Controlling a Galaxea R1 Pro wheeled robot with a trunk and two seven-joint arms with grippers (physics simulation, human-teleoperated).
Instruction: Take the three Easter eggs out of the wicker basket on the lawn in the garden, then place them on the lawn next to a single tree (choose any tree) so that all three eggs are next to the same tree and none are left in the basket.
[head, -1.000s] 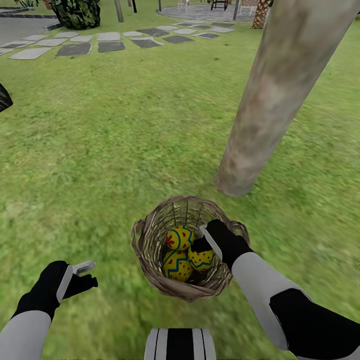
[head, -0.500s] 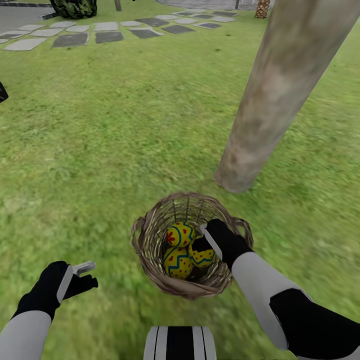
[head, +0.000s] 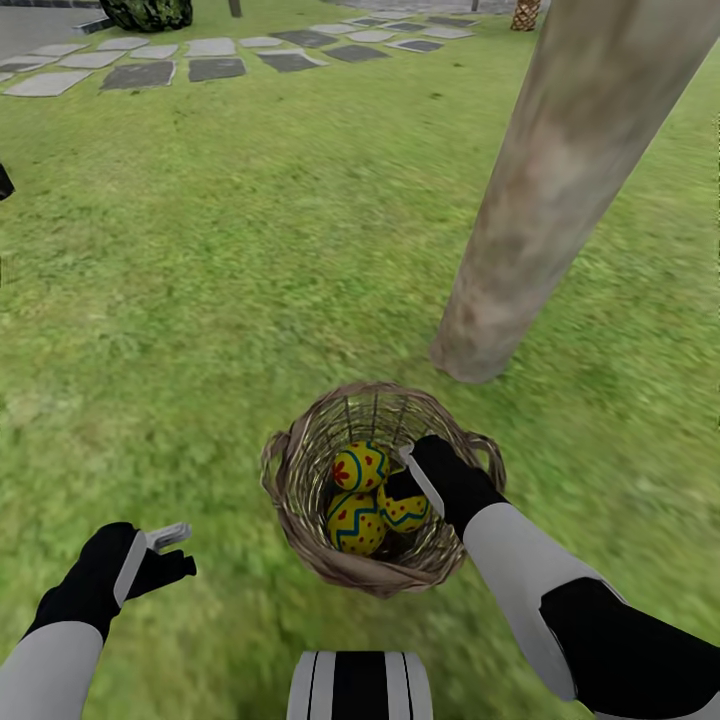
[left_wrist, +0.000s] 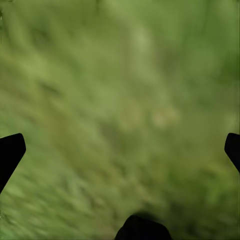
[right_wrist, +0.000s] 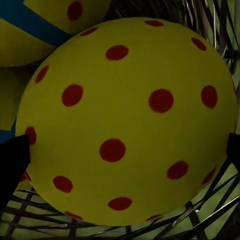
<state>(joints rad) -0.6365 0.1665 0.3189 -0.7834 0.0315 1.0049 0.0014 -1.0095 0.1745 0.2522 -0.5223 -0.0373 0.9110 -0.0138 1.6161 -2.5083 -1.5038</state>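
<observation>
Right tool (head: 408, 487) reaches into the basket (head: 300, 480), fingers wide astride the right egg (right_wrist: 127, 120), half hiding it. Left tool (head: 168, 550) hovers wide over lawn (head: 200, 280).

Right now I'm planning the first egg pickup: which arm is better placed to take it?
The right. Its end effector is already down inside the wicker basket, with the red-dotted egg between its fingers. The left end effector hangs over bare lawn, apart from the basket.

1. Light was bright, even and flat, casting no hard shadows.
2. The mottled green grass lawn (left_wrist: 120, 100) was heavily smeared.
3. The yellow red-dotted egg (right_wrist: 130, 120) rendered sharp.
</observation>
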